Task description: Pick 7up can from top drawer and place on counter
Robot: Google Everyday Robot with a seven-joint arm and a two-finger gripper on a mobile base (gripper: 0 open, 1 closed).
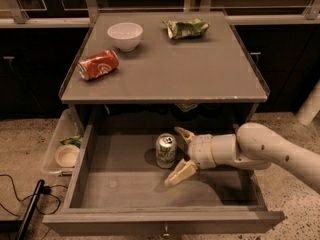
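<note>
The 7up can [165, 150] stands upright in the middle of the open top drawer [150, 189], silver and green with a shiny top. My gripper [181, 154] reaches in from the right and is open, one finger behind the can's right side and one in front of it; the can sits just left of the gap between the fingers. The counter [170, 69] is the flat grey top right above the drawer.
On the counter lie an orange-red dented can [98, 65], a white bowl [125, 35] and a crumpled green bag [187, 28]. A clear plastic bin [62, 151] with small items stands left of the drawer. A black cable [27, 209] lies on the floor at lower left.
</note>
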